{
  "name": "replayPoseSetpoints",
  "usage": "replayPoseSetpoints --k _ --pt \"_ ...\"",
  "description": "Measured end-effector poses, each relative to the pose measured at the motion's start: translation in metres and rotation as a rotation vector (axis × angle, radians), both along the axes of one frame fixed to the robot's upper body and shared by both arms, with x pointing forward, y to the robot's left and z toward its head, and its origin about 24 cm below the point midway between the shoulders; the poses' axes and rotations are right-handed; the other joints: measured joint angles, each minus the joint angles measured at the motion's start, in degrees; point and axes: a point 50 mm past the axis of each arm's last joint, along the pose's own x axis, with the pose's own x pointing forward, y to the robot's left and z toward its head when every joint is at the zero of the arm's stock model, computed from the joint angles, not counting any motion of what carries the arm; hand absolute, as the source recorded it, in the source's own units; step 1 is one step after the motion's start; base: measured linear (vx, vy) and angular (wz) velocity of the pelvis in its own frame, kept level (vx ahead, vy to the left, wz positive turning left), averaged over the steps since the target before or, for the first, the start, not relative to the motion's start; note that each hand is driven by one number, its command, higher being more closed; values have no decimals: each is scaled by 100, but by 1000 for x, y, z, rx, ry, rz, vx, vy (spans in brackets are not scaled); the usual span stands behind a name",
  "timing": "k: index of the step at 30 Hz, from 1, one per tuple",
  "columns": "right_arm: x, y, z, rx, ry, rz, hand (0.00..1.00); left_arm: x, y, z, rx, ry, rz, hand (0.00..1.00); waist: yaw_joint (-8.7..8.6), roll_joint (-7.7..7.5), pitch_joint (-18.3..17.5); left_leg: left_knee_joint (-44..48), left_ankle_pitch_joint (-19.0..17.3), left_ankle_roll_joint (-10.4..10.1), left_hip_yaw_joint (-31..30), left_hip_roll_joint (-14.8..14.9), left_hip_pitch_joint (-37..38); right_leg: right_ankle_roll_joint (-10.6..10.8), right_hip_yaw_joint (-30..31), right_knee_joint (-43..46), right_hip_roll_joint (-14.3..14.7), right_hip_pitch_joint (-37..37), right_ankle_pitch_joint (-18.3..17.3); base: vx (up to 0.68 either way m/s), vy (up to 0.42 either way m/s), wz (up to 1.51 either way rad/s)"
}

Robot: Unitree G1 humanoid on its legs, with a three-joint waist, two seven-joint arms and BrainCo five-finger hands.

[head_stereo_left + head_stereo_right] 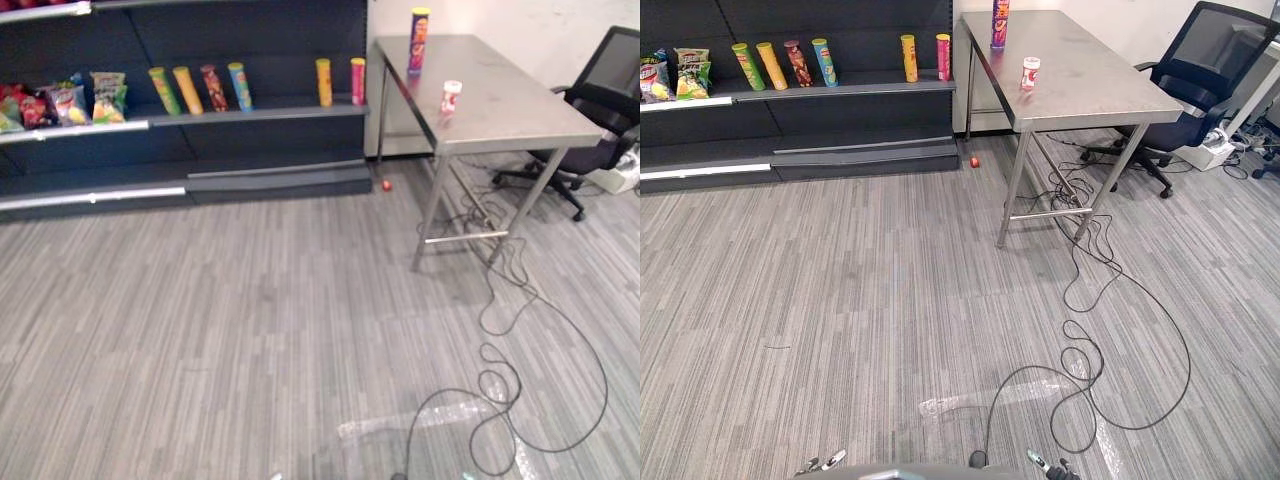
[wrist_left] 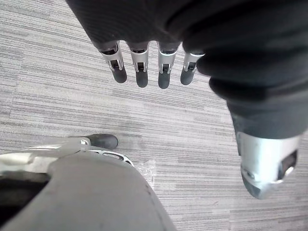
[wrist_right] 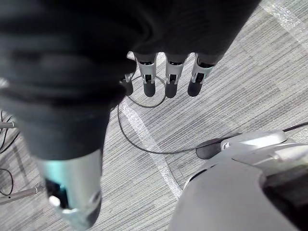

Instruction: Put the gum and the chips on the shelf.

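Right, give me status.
Left hand, right hand open, empty. Gum jar and chips can upright on the table, apart. Shelf left of it; small red object on the floor at its foot.

Steel table (image 1: 520,120): you'll find a tall purple chips can (image 1: 419,40) upright at the far end and a small red-and-white gum tub (image 1: 451,97) standing nearer mid-top, the two well apart.

Dark shelf (image 1: 280,113), left of the table: six snack tubes (image 1: 239,86) stand in a row on one board, with snack bags (image 1: 108,96) on the section further left.

Your grey carpet floor (image 1: 250,320) carries a small red ball (image 1: 386,185) by the shelf base and an office chair (image 1: 610,70) beyond the table.
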Motion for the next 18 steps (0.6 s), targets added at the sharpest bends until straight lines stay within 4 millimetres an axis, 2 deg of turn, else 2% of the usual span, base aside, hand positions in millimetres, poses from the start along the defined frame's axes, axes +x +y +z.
replayPoseSetpoints --k 10,13,14,15,18 --pt "0 0 0 5 -6 -23 0 2 -1 0 2 2 -30 0 -13 18 14 -1 27 37 -122 -3 -60 3 -143 24 -13 -25 -3 -49 -18 7" --pt "4 -2 1 -1 -17 -19 0 4 -1 0 5 -2 -35 0 -10 48 48 0 39 39 -116 10 -176 -49 -139 198 -12 -231 -46 -44 -11 -1" --pt "8 -3 2 -3 -26 -16 0 5 -1 0 7 -4 -35 0 -11 102 96 3 41 24 -119 17 -284 -84 -136 296 -12 -358 -72 0 0 0" --pt "11 -3 2 -4 -36 -14 0 7 -1 1 8 -10 -34 0 -16 60 136 25 55 11 -118 24 -330 -113 -136 388 -13 -452 -94 0 0 0" --pt "18 -6 4 -12 -60 -26 0 13 -3 1 -3 -30 13 0 -14 118 373 73 48 -37 -111 50 -336 -125 -149 609 -14 -536 -253 14 -10 4"
